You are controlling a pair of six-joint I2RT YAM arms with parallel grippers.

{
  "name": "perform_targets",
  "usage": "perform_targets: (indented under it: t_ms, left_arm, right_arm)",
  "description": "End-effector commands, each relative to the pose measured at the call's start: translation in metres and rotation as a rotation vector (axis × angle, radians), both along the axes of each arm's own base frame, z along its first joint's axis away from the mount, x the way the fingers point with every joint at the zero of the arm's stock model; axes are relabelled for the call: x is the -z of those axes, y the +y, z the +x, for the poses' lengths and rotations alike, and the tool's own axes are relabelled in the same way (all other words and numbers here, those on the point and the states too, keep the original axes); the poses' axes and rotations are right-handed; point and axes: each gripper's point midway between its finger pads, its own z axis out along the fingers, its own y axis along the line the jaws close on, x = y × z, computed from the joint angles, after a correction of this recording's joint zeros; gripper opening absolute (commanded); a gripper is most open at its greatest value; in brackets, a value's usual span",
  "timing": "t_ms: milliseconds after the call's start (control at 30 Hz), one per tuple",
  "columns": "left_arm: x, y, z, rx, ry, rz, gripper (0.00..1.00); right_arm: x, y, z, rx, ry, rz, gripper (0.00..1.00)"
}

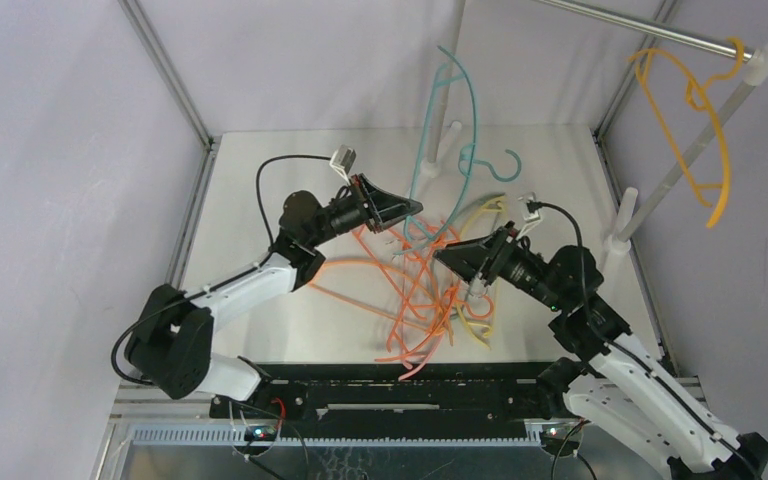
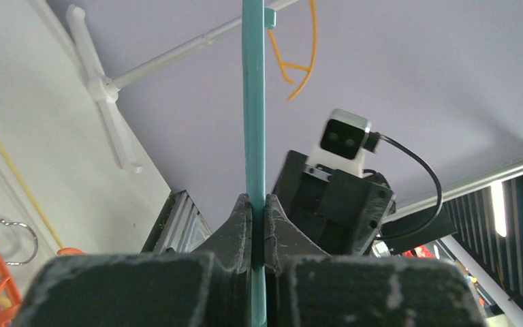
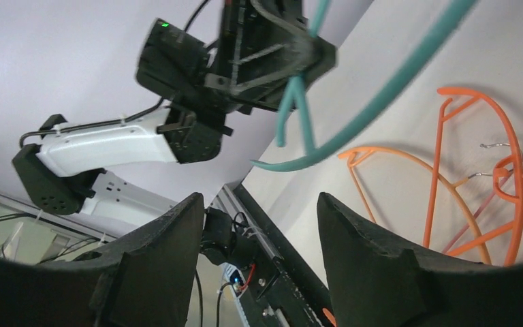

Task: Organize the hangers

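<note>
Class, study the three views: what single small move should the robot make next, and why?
Probably ease the open right claw forward around the teal hanger. The left claw holds it raised above the pile, its wire crosses just ahead of the right claw, and the rail stands on the right.

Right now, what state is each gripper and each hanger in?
Left gripper, shut on the teal plastic hanger.
The teal plastic hanger, held upright in that grip.
Right gripper, open, empty.
Orange-yellow plastic hanger, hung on the steel rail.
Tangle of orange plastic hangers, lying loose on the white table.
</note>
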Motion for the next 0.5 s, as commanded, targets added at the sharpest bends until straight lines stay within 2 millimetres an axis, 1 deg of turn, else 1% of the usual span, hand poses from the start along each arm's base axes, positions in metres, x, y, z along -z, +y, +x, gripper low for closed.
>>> perform_targets:
  t_ms: [0,133,267,367,467]
  left_arm:
    - [-0.033,0.0,0.002,0.019,-0.098,-0.06,0.0]
    - [-0.035,-0.001,0.003,0.024,-0.091,-0.073,0.0]
    - [-0.041,0.0,0.001,0.021,-0.1,-0.082,0.0]
    - [-0.041,0.001,0.0,0.02,-0.096,-0.084,0.0]
    - [-0.038,0.003,-0.002,0.015,-0.09,-0.081,0.0]
  right_arm:
    - [-0.012,-0.007,-0.002,0.018,-0.036,0.001,0.7]
    - [-0.013,0.0,0.01,0.012,-0.018,0.029,0.73]
    - [-0.011,0.01,0.018,-0.01,0.011,0.053,0.83]
    - [-0.007,0.012,0.024,-0.002,0.03,0.054,0.84]
    - [-0.012,0.01,0.03,0.012,0.019,0.071,0.85]
